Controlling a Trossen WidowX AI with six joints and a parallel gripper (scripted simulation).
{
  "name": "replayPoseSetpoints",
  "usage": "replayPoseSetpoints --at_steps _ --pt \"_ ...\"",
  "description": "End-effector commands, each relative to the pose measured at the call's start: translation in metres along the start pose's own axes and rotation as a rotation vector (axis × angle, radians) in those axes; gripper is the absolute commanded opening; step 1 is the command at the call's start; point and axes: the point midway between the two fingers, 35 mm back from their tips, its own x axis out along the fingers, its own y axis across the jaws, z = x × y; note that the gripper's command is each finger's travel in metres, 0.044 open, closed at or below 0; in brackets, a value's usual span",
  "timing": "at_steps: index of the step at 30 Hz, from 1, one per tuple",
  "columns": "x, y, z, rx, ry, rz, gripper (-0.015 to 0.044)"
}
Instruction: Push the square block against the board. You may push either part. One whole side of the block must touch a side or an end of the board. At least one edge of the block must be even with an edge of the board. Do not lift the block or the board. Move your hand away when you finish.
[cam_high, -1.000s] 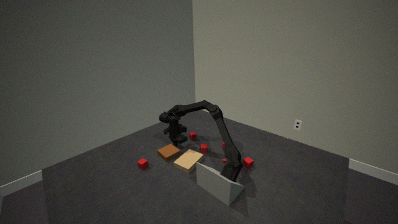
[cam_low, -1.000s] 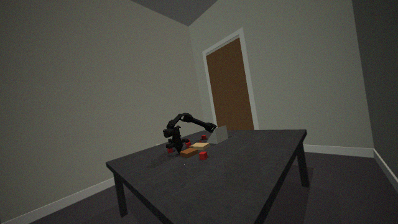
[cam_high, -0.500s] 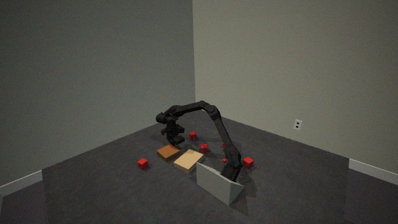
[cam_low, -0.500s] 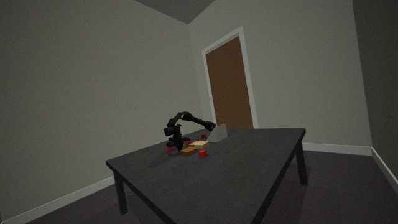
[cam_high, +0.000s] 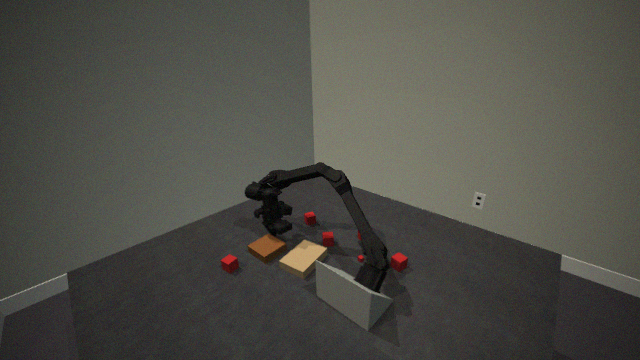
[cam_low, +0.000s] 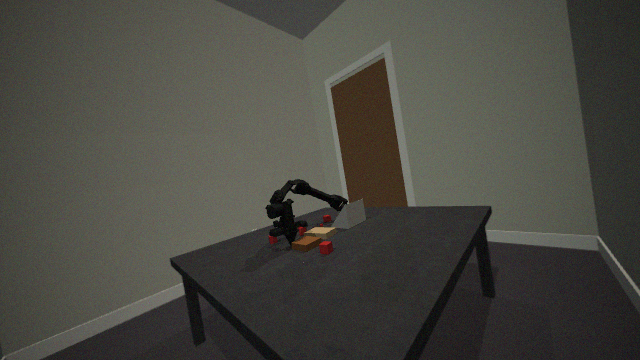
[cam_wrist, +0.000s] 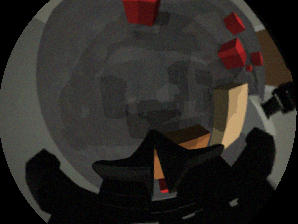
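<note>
Matt wood-like orange-brown block (cam_high: 267, 246) (cam_low: 306, 243) (cam_wrist: 196, 140), smooth-looking.

A gap (narrow) separates the orange-brown block (cam_high: 267, 246) (cam_low: 306, 243) (cam_wrist: 196, 140) and tan board (cam_high: 303, 258) (cam_low: 320, 232) (cam_wrist: 235, 116).

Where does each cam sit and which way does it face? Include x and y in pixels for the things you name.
Top: off to one side, raised, angled down across the dark surface to a wall corner; whole black arm (cam_high: 357, 210) (cam_low: 317, 191) and tool (cam_high: 280, 230) (cam_low: 291, 244) (cam_wrist: 152, 132) visible.
Exterior: further back, tilted, looking over the dark table (cam_low: 350, 280) toward a brown door (cam_low: 370, 135); arm and tool small.
Wrist: on the arm by the tool, looking out past its fingertips; tool fills the bottom.
Shared by top and exterior: orange-brown block (cam_high: 267, 246) (cam_low: 306, 244) (cam_wrist: 195, 141), pale wooden block (cam_high: 303, 257) (cam_low: 321, 232) (cam_wrist: 235, 116).
</note>
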Motion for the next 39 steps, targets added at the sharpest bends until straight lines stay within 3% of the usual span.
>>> replayPoseSetpoints --at_steps 1,17,39 --pt "0.005 -0.002 -0.007 0.002 0.002 -0.012 0.0000" --pt "0.004 -0.003 -0.031 0.003 0.003 -0.012 0.0000" --pt "0.005 -0.001 0.001 0.003 0.001 -0.012 0.0000"
